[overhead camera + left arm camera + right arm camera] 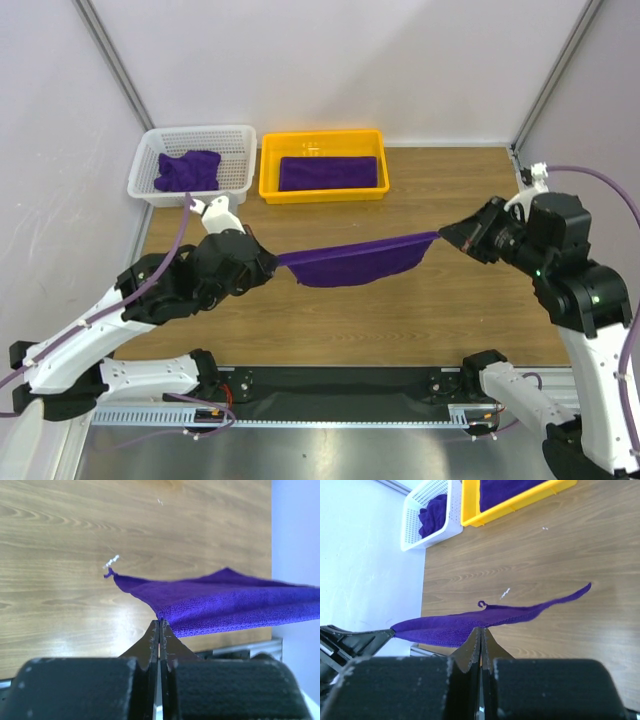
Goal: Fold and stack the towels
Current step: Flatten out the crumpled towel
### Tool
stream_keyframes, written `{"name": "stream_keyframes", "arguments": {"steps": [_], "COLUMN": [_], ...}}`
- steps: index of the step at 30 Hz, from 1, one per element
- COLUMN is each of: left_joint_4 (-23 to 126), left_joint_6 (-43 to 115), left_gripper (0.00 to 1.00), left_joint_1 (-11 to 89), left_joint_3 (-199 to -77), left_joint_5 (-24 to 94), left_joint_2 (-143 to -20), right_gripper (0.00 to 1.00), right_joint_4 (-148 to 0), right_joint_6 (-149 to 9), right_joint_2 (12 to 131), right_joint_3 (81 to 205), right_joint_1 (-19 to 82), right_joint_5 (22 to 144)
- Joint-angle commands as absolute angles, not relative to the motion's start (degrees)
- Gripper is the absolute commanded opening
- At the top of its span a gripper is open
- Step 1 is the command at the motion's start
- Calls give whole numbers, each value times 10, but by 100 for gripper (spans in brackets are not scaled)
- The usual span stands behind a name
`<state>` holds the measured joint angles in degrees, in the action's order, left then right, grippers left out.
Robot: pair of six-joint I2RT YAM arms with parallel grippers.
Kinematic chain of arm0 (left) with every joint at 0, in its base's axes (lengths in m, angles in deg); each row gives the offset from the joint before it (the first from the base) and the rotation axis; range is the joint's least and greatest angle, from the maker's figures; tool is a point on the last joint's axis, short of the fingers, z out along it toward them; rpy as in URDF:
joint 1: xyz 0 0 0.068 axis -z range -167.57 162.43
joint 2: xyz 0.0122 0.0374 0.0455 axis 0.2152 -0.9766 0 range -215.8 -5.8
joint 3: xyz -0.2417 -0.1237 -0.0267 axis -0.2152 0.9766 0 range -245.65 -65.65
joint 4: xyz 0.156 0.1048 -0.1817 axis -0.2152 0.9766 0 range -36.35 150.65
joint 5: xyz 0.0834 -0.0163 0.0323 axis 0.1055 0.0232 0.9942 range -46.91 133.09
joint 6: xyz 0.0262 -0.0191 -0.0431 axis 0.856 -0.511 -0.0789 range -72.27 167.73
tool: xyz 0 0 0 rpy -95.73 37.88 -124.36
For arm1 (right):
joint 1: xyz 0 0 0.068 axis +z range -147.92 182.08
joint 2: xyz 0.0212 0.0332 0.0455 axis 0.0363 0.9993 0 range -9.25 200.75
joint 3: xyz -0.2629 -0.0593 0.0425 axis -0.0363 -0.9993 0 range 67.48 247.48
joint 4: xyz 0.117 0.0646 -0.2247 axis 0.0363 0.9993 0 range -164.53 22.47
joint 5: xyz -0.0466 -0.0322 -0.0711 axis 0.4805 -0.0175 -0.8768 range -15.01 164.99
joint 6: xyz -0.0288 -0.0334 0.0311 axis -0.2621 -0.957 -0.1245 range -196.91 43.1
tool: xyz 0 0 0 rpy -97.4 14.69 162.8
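towels in view: three, all deep purple. the stretched towel (355, 262) spans the gap between the two arms above the middle of the bench (400, 330). its top edge runs nearly taut from one grip to the other, slightly higher at the right end, and the rest of the cloth sags in a shallow curve toward the near side.

left end effector (272, 262): fingers pressed together, pinching the left end of the stretched towel. the left wrist view shows the cloth edge clamped at the fingertips, with one loose corner pointing away over the wood.

right end effector (442, 236): fingers pressed together, pinching the right end of the same towel. the right wrist view shows the cloth caught at the fingertips and running off toward the other arm.

white basket (140, 165): at the far left of the bench, holding one crumpled towel (187, 170).

yellow tray (268, 165): just beside the basket on its right, holding one folded towel (330, 173) lying flat and filling most of the tray floor.
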<state>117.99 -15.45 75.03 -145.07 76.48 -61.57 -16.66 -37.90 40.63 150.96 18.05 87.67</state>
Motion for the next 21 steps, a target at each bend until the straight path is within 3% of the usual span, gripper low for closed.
{"name": "stream_keyframes", "arguments": {"steps": [1, 12, 15, 21], "left_joint_4": [1202, 1337, 1340, 1192], "left_joint_6": [-130, -254, -297, -264], "left_gripper": [1, 0, 1, 0], "left_joint_1": [771, 847, 836, 709], "left_joint_3": [-1487, -1591, -1559, -1381], "left_joint_5": [749, 789, 804, 705], "left_joint_2": [-617, -662, -652, -618], "right_gripper": [0, 0, 0, 0], "right_joint_4": [-146, -73, -57, -139], "right_joint_6": [-371, -322, -308, -309], "right_joint_2": [372, 340, 349, 385], "right_joint_3": [1501, 1533, 1534, 1392], "right_joint_1": [183, 182, 182, 182], "right_joint_5": [857, 846, 819, 842]}}
